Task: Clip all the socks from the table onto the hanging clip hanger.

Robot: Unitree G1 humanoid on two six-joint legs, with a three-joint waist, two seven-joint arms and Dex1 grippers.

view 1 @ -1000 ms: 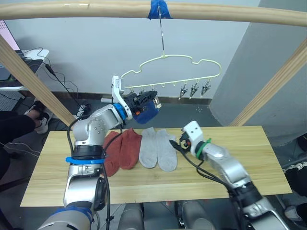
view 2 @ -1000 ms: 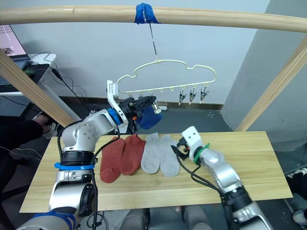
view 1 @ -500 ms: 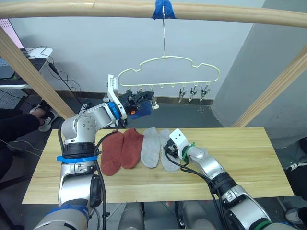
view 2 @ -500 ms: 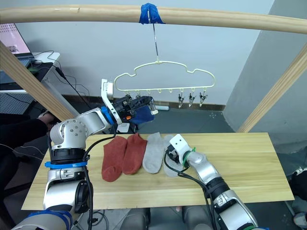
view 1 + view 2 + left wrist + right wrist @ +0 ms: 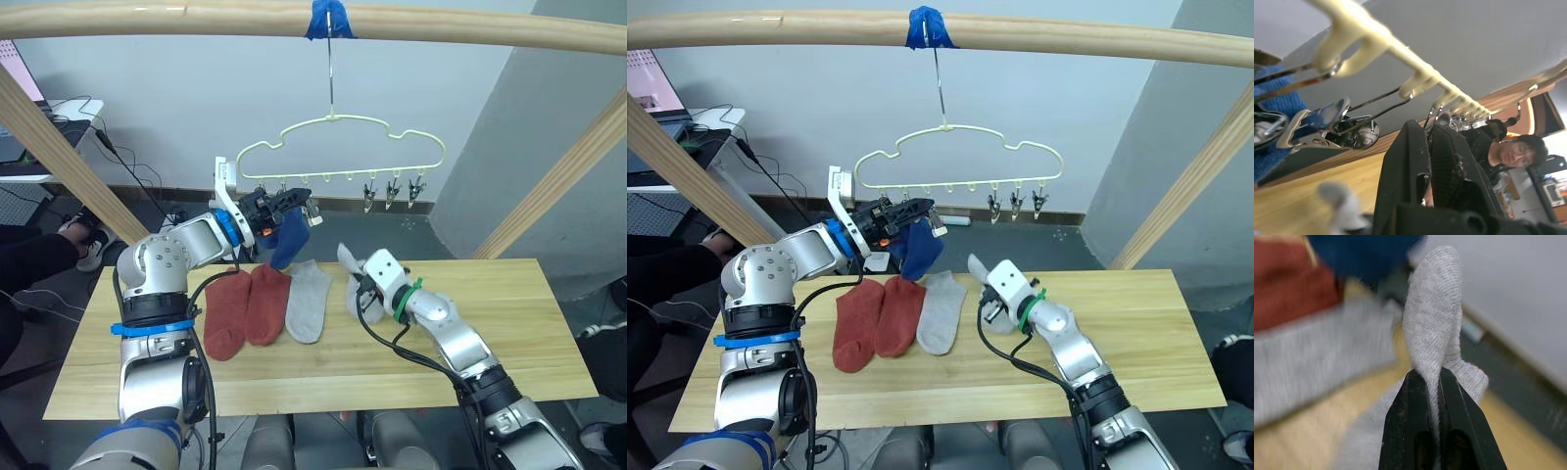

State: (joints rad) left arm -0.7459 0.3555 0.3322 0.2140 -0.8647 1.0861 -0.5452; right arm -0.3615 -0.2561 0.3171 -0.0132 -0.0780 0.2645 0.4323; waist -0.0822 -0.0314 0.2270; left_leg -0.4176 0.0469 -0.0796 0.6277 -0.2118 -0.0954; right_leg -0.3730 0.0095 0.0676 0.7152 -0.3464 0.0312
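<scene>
Nearest us, our right gripper [image 5: 361, 292] pinches a soft light grey knit sock [image 5: 352, 279] by its edge, lifting it off the light yellowish wooden table [image 5: 509, 323] — clear for clipping. Farther, our left gripper [image 5: 297, 204], fingers pressed together, sits among the pale yellow wavy wire hanger's [image 5: 343, 147] clips — its wrist view shows blue fabric clipped.

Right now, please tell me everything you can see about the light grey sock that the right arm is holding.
The light grey knit ankle sock is pinched between the two black fingers of the right gripper, which are shut on a fold of it. It is soft and ribbed. One end rises above the fingers and the rest hangs limp below, down to the light yellowish wooden table. It is apart from the other grey sock lying flat.
</scene>
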